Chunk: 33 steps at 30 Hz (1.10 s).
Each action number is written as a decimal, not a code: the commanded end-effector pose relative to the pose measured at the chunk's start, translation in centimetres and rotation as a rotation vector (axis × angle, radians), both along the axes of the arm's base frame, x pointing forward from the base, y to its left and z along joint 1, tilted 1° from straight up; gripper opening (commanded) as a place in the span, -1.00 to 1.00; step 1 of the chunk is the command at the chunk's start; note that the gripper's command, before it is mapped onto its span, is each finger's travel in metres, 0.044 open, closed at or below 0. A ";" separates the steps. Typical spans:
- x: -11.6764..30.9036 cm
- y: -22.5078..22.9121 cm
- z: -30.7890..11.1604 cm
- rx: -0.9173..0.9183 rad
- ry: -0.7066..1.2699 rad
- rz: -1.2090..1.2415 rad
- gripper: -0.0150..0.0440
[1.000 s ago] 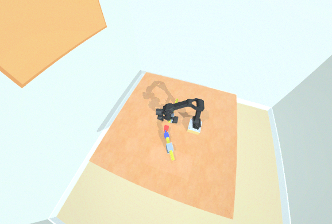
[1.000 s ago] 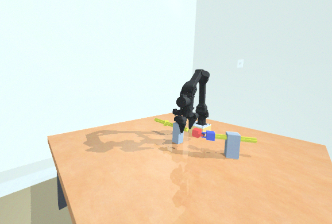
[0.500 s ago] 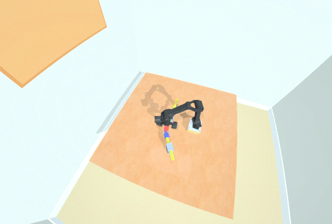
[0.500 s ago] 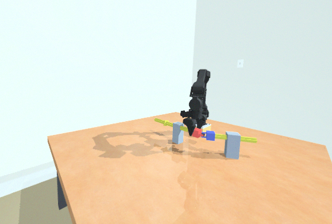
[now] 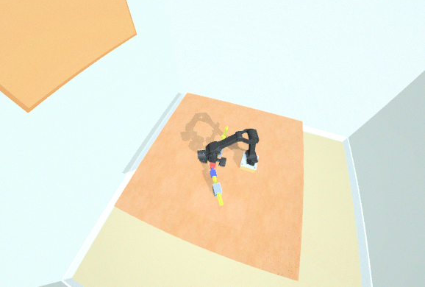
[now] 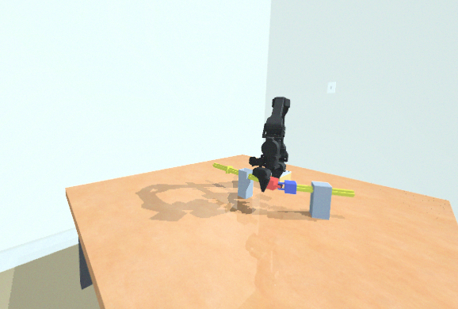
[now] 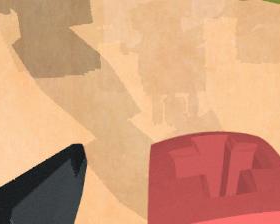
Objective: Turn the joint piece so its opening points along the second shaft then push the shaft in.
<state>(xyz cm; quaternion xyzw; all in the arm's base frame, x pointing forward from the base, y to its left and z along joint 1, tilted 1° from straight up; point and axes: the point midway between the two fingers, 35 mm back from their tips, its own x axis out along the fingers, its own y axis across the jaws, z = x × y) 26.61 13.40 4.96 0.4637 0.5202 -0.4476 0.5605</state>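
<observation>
The red joint piece [image 5: 212,165] [image 6: 273,183] [image 7: 216,200] is hinged to a blue piece [image 5: 213,173] [image 6: 290,187] on the end of the first yellow shaft [image 5: 220,199] [image 6: 343,192]. A grey block [image 5: 218,189] [image 6: 321,200] carries that shaft. The second yellow shaft [image 5: 226,131] [image 6: 219,167] runs through the second grey block [image 6: 245,187]. Its inner end is hidden behind the gripper. My gripper [image 5: 213,160] [image 6: 265,188] is open and low, close to the joint piece. In the wrist view, one finger stands left of the joint piece with a gap; the other finger is not visible. Whether the opening lines up with the second shaft cannot be told.
The arm's base [image 5: 243,161] stands beside the row of shafts on the wooden table [image 5: 272,203] [image 6: 178,250]. The second shaft has a yellow collar [image 6: 228,169] outside its block. The arm's shadow falls across the table near the second shaft.
</observation>
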 end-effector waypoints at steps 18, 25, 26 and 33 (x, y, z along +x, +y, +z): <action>-0.2 -0.2 -1.3 -0.010 0.011 -0.004 0.12; -0.2 -0.2 -1.3 -0.010 0.011 -0.004 0.12; -0.2 -0.2 -1.3 -0.010 0.011 -0.004 0.12; -0.2 -0.2 -1.3 -0.010 0.011 -0.004 0.12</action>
